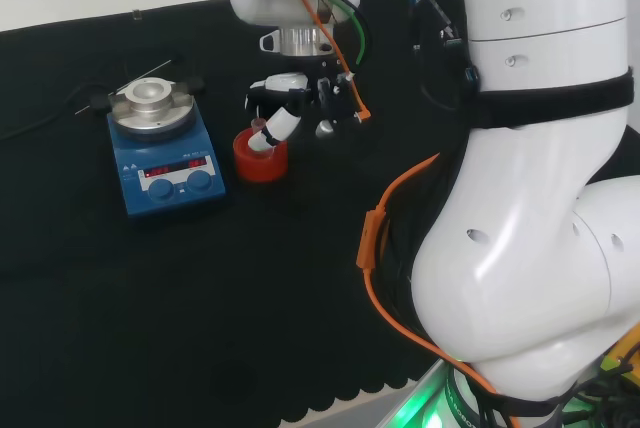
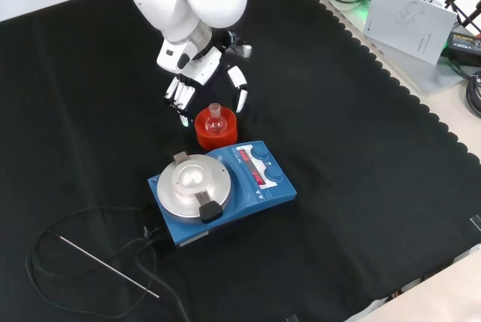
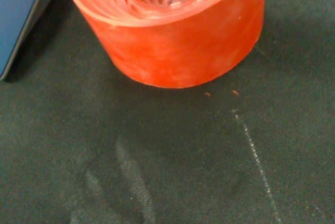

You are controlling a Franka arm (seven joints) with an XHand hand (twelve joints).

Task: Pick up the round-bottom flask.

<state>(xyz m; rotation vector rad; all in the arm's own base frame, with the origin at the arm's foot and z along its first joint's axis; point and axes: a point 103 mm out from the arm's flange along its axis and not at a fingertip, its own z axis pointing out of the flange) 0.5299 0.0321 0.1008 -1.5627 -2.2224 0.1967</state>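
In the front view we see the round-bottom flask (image 2: 216, 120) sitting in its red ribbed stand (image 2: 216, 132) on the worktop (image 2: 361, 156), just beyond the blue hotplate (image 2: 225, 190). Our hand (image 2: 197, 74) hovers just beyond the stand, fingers (image 2: 239, 96) spread and relaxed, holding nothing.

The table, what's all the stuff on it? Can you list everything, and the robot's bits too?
round-bottom flask: one, clear glass, sitting in the red stand, neck up
stand: one, red ribbed ring, on the cloth just behind the blue box in the front view
stirrer plate: one, blue box with a round silver top and two blue knobs, in front of the stand in the front view
thin rod: one, silvery, lying on the cloth at the lower left of the front view
cable: one, black, looping from the blue box
cloth: one, black, covering the bench
papers: white, off the cloth at the front view's top right
arm: one, white
hand: one, black and white, fingers spread just behind the flask, not holding it
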